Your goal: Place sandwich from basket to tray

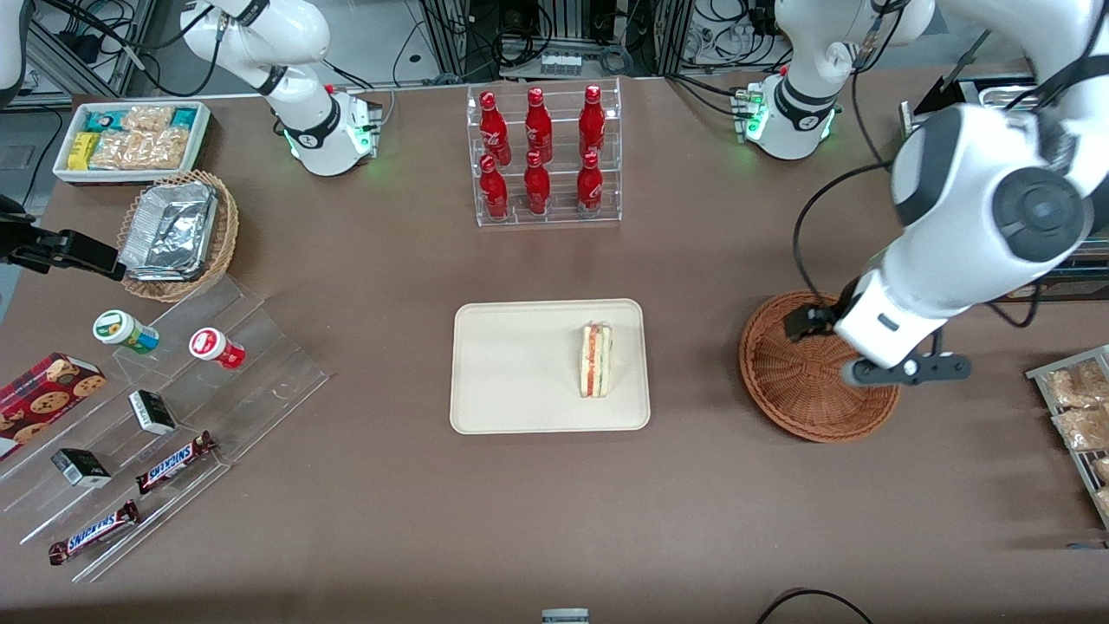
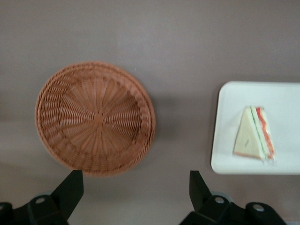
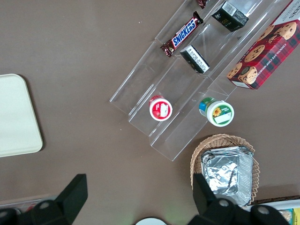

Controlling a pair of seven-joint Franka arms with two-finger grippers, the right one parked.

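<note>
The tray (image 1: 520,381), cream with rounded corners and a low rim, lies flat on the brown counter (image 1: 390,503). On it, at the end nearest the basket (image 1: 793,386), rests the sandwich (image 1: 595,360), a pale bread wedge showing red and green layers. The round reddish-brown wicker basket holds nothing. Above it hangs the tool (image 2: 136,190), fingers apart, gripping nothing.
</note>
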